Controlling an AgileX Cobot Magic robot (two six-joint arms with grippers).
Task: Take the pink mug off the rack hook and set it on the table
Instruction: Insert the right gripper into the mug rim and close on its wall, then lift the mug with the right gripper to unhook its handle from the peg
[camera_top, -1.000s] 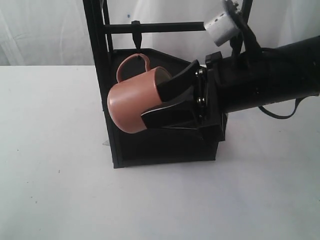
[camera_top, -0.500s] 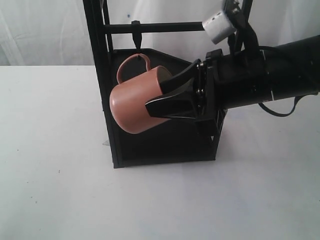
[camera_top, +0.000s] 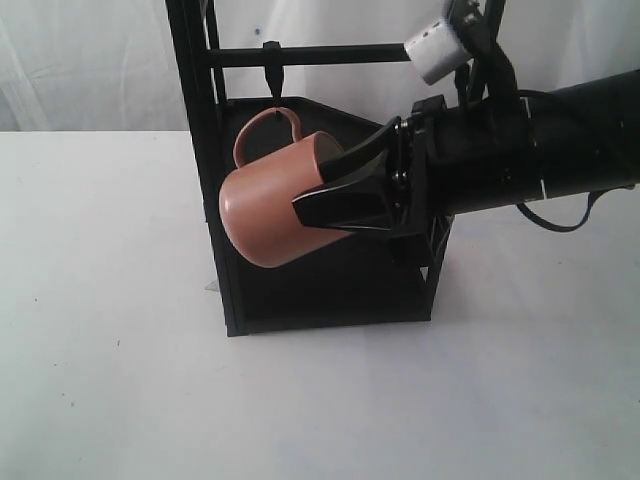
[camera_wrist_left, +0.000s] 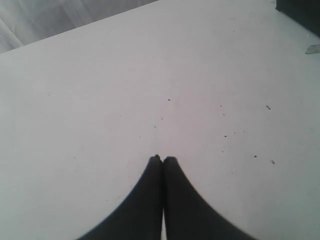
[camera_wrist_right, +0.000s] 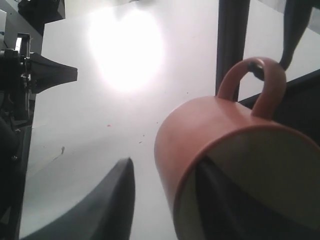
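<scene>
Pink mug (camera_top: 262, 210), handle seemingly on rack hook (camera_top: 274, 82), right gripper (camera_top: 310, 197) astride rim

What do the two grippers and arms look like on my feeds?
Both grippers are black with curved fingers tapering to narrow tips: left gripper, right gripper. The right arm is a thick black cylinder, with a thin black cable looping beneath and a pale grey housing above.
</scene>
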